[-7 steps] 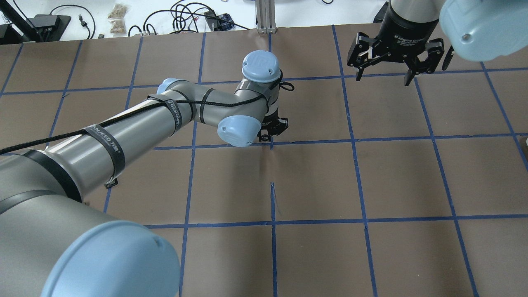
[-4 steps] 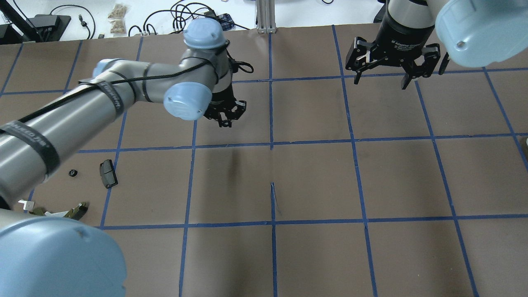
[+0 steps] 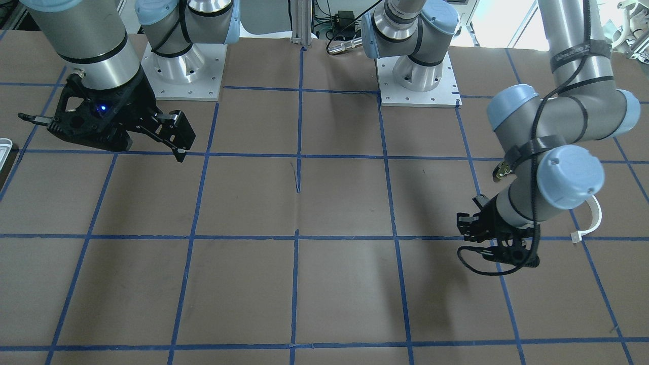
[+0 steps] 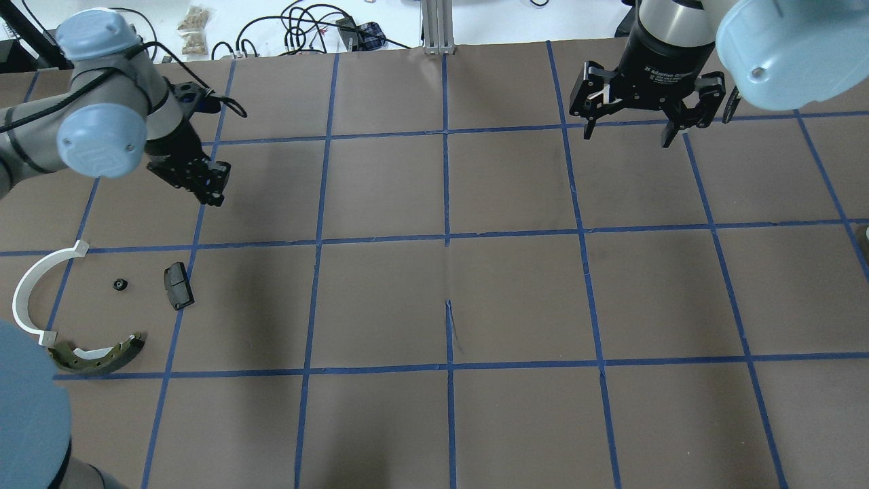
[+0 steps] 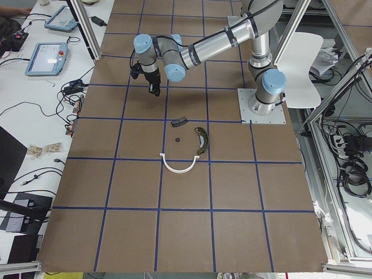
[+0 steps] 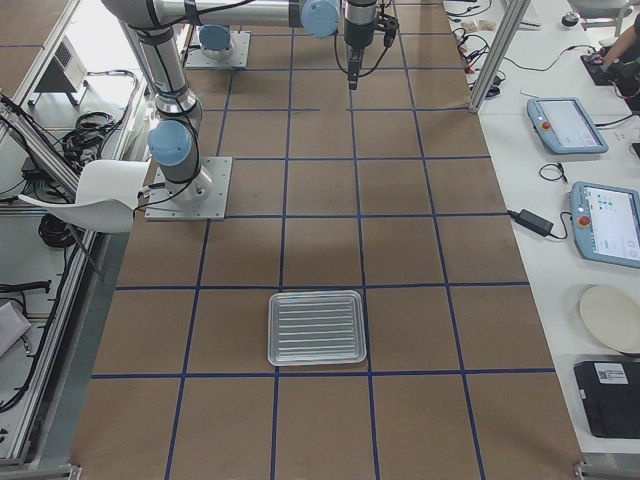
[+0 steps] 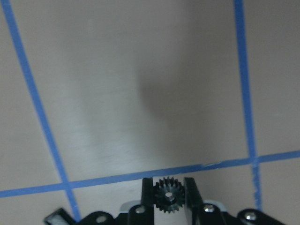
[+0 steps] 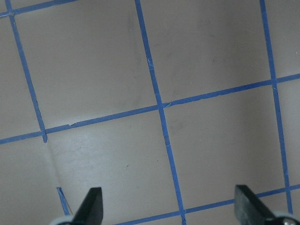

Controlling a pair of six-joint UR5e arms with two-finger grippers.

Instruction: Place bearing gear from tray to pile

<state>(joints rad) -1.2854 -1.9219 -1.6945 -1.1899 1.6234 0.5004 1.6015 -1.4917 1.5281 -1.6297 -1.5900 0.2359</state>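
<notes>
My left gripper is shut on a small black bearing gear, which the left wrist view shows pinched between the fingertips above bare paper. It hangs over the far-left part of the table, about one grid square beyond the pile. The pile holds a white half-ring, a brass-grey brake shoe, a black block and a tiny black part. The silvery tray lies empty at the robot's right end. My right gripper is open and empty at the far right.
The table is brown paper with a blue tape grid. Cables and small bags lie beyond the far edge. The two arm bases stand on the robot's side. The tray's rim also shows in the front-facing view.
My left arm has swung from the table's middle to the far left with the gear in its gripper, uncovering the pile. The right gripper has barely moved.
</notes>
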